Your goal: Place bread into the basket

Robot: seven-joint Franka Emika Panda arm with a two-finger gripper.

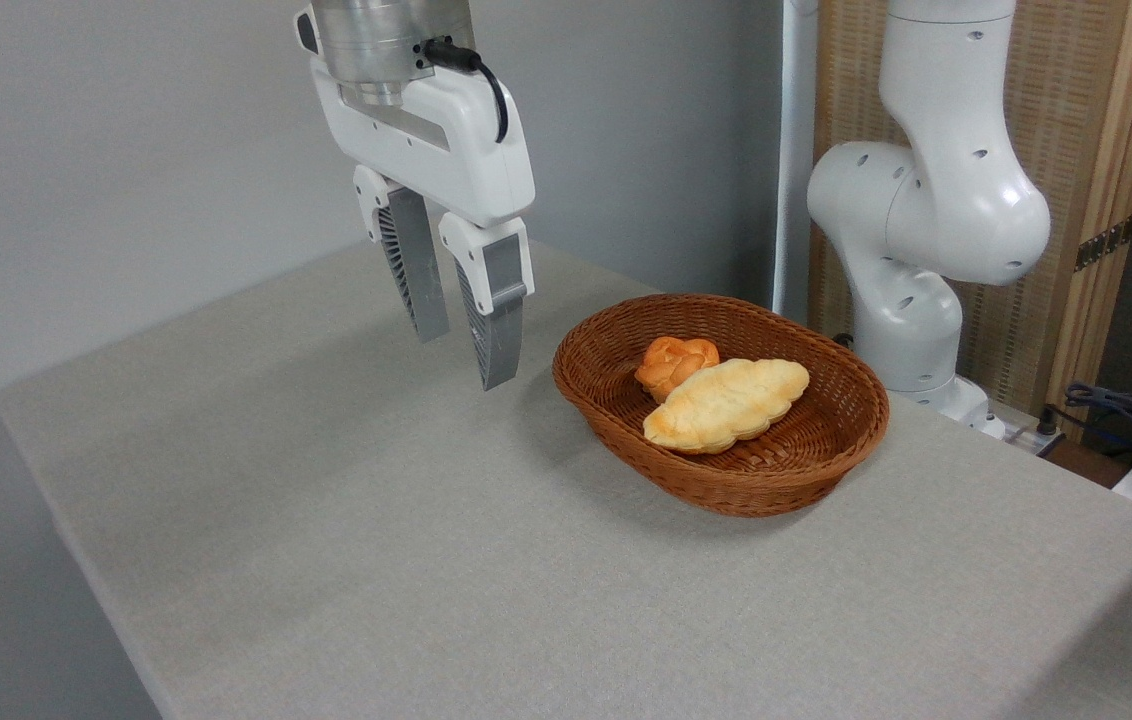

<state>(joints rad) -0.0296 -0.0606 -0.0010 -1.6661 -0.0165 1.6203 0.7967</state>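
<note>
Fixed camera: the basket [826, 455] sits on the grey tabletop [426, 560], toward its right side. The bread [726, 403] lies inside the basket, along its middle, tilted slightly against a small orange knotted bun [671, 362] that touches it on the basket's far-left side. The pincer [466, 355] hangs above the tabletop just left of the basket, fingers fully spread, holding nothing. The robot base [911, 300] stands behind the basket.

Arm [926, 200] cut off at the top edge; bun [674, 363] partly behind the bread [726, 403].
</note>
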